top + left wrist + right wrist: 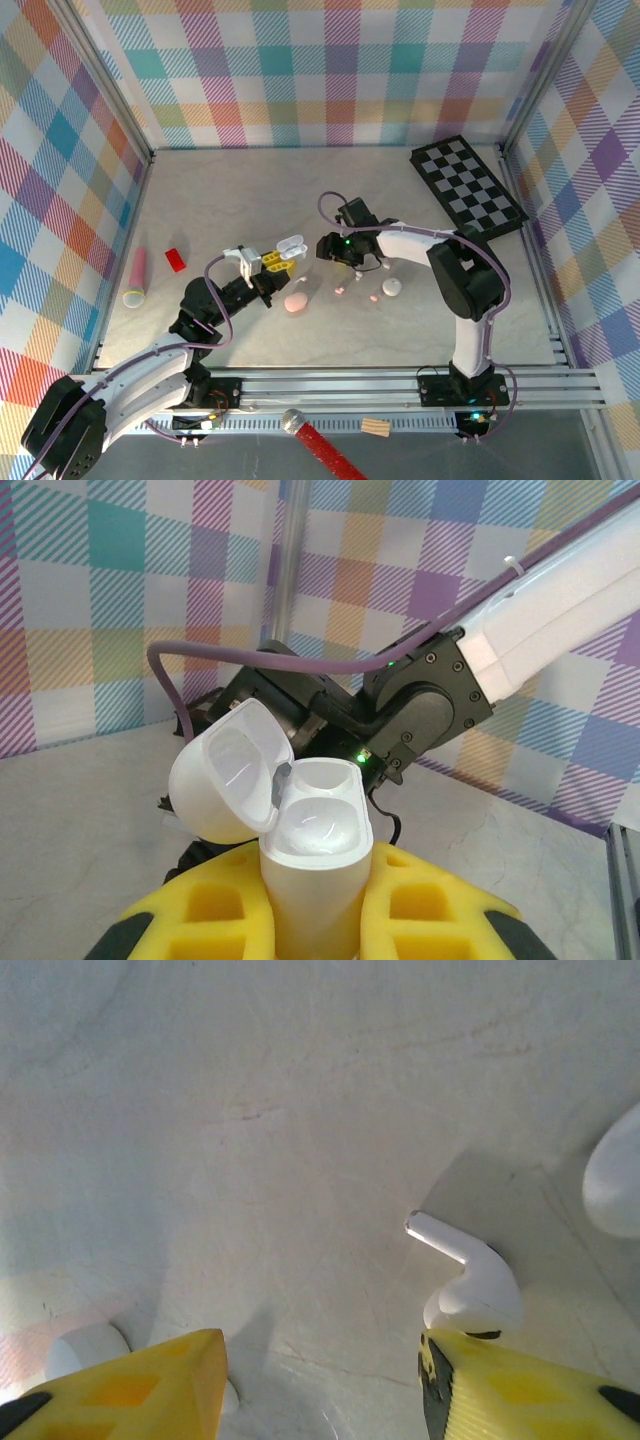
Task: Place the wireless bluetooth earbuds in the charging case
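The left gripper (pixel 272 263) is clenched on the white charging case (pixel 315 860). It holds the case upright between its yellow pads, with the lid flipped open to the left. Just in front of it on the table (pixel 200 200) lies a pink case (pixel 297 302). To the right of that case are a small bud (pixel 340 290), a second bud (pixel 374 297) and a white pebble case (pixel 391 287). The right gripper (pixel 320 1355) hangs low over the table, its jaws half open and holding nothing. A white earbud (pixel 470 1288) lies on the surface at the tip of the finger on the right of the wrist view; whether they touch cannot be told. A checkerboard (pixel 468 185) lies at the far right.
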Robot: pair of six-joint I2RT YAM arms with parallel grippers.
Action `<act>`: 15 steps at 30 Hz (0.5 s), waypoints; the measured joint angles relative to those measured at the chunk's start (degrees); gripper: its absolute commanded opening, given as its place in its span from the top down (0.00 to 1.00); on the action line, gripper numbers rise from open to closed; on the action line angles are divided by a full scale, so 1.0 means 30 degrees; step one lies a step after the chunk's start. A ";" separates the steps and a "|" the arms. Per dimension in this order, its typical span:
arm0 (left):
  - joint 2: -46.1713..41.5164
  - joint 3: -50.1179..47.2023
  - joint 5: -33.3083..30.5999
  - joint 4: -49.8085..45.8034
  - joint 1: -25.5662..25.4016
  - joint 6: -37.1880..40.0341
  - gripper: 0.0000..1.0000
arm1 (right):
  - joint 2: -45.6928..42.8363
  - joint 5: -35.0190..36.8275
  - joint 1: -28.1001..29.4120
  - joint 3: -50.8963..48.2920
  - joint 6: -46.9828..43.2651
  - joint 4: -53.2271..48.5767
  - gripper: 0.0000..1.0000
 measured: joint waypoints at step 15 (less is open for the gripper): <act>0.0503 0.0022 0.0328 0.0000 0.0007 0.0306 1.00 | -0.3614 0.2186 -0.0597 -0.4379 0.2616 0.3104 0.53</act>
